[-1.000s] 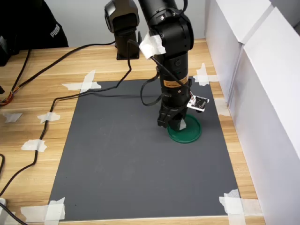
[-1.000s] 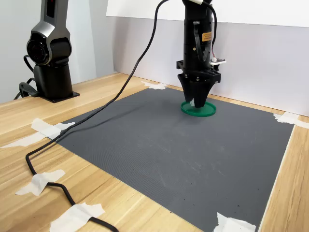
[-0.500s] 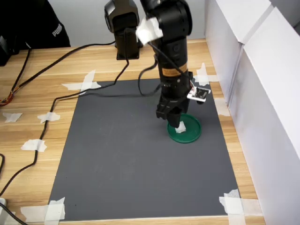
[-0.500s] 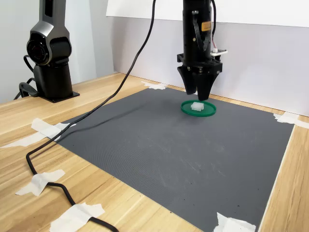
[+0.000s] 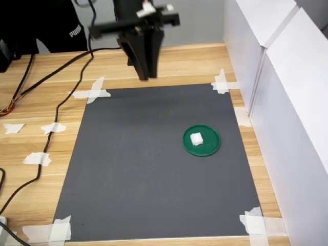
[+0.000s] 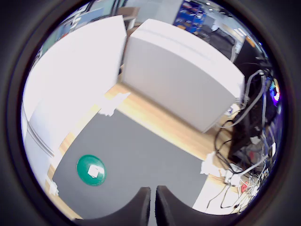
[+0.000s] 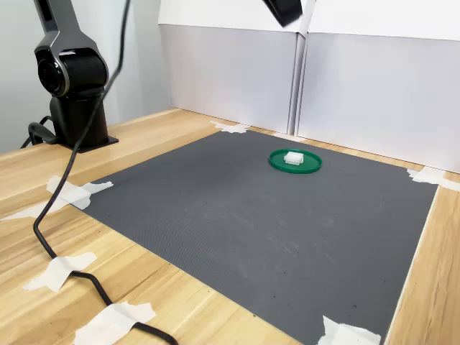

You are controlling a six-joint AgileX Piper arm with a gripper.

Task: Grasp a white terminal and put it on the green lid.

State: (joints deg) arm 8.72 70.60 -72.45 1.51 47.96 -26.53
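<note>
In the first exterior view we see the claw [image 5: 145, 72] raised over the mat's far edge, fingers together and empty. To its right, well apart, the white terminal [image 5: 196, 138] lies on the green lid [image 5: 210, 148].

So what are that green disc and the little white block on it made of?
The green lid looks like moulded plastic: even dark green, smooth, slightly glossy, with a raised rim. The white terminal also looks like plastic, matte and blocky, but it is too small to tell for sure.
</note>
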